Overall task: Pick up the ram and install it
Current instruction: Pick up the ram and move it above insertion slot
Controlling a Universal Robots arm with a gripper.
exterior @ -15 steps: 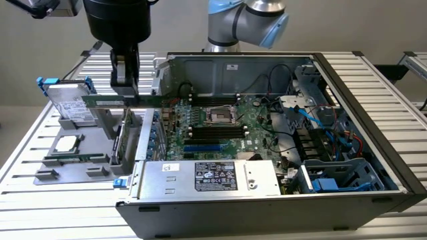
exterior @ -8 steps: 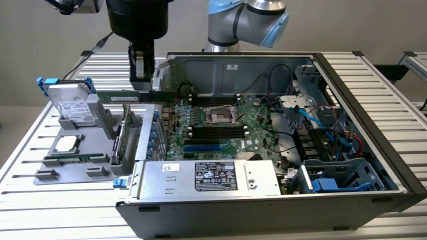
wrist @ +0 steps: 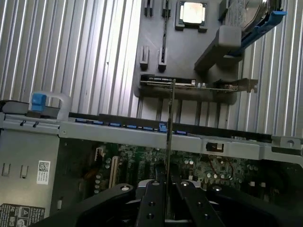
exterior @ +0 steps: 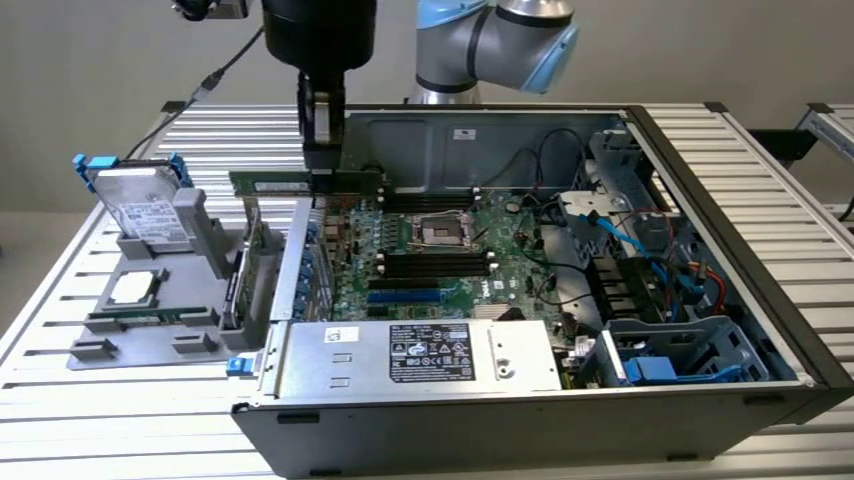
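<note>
Ram (exterior: 274, 184) hangs level in claw (exterior: 322, 174), clear above case rim (exterior: 296, 268).

The exterior view looks down from high up on the open computer case (exterior: 534, 430), taking in part of the slatted table (exterior: 80, 400), with the robot arm (exterior: 494, 40) on the far side. The wrist view sits close above the case, facing past the gripper (wrist: 168, 187) over the motherboard (wrist: 142, 161) toward the grey parts holder (wrist: 189, 47). Both views share motherboard, holder and the case's side wall (wrist: 142, 135).
</note>
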